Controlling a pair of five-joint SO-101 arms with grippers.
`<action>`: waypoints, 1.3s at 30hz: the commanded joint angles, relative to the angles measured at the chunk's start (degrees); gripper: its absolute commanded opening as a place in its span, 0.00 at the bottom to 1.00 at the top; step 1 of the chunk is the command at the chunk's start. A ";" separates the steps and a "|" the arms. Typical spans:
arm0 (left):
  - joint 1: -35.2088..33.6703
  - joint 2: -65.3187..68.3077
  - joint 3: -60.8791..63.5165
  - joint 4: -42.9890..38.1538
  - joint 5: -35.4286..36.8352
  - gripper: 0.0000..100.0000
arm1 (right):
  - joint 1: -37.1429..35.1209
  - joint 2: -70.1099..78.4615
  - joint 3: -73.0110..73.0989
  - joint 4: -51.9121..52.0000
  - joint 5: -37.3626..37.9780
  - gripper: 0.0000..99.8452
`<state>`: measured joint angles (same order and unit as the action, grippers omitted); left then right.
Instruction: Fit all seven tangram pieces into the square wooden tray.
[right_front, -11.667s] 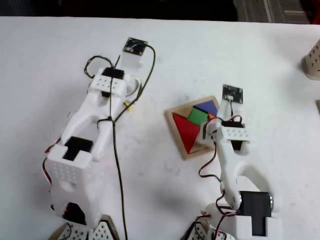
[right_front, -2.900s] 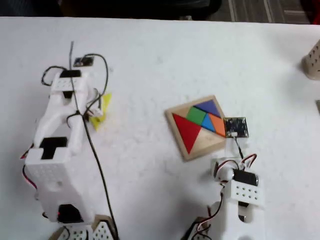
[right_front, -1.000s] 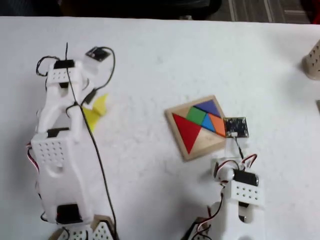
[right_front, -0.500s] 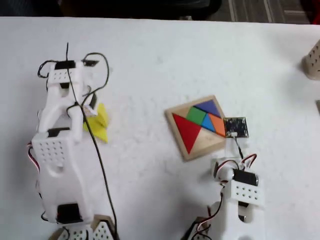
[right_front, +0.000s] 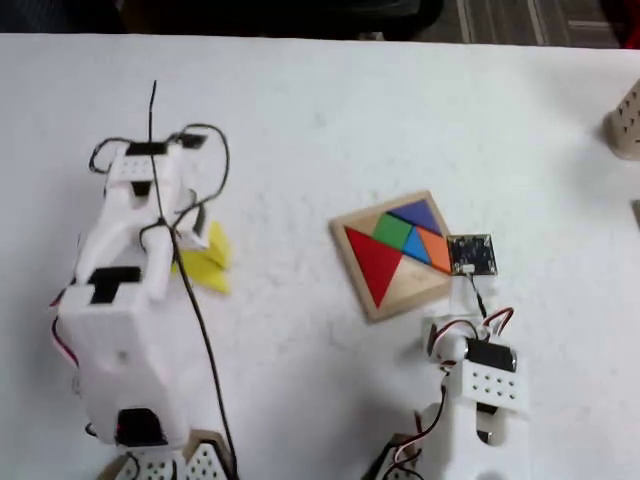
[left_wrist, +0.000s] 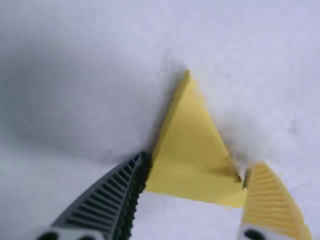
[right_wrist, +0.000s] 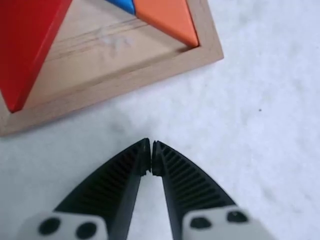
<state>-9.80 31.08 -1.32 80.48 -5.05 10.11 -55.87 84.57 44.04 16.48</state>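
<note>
- The left gripper (left_wrist: 194, 169) pinches the yellow triangle (left_wrist: 192, 135) between its tips.
- The right gripper (right_wrist: 151, 156), pressed together, sits just short of the wooden tray (right_wrist: 125, 82) rim.
- White table (right_front: 300, 110) stretches between them and on to a dark far edge.

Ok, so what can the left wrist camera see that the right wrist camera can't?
The left wrist view has the yellow triangle, pinched in the left gripper. The right wrist view has instead a corner of the wooden tray holding the red piece, the orange piece and a sliver of the blue piece, plus the right gripper, shut on nothing, just off the tray's edge. Both have the white table underneath.
</note>
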 joint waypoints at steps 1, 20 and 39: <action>3.30 -12.88 14.42 -5.63 1.32 0.43 | -0.04 -1.19 -0.18 -1.01 0.53 0.02; -0.40 -18.59 28.48 -11.16 17.23 0.44 | -0.04 -1.27 -0.18 -1.01 0.53 0.02; 6.99 -18.07 27.43 -12.04 24.97 0.43 | -0.04 -1.19 -0.18 -1.01 0.53 0.02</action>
<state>-5.05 13.49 26.73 70.90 19.12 10.11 -55.87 84.57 44.04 16.48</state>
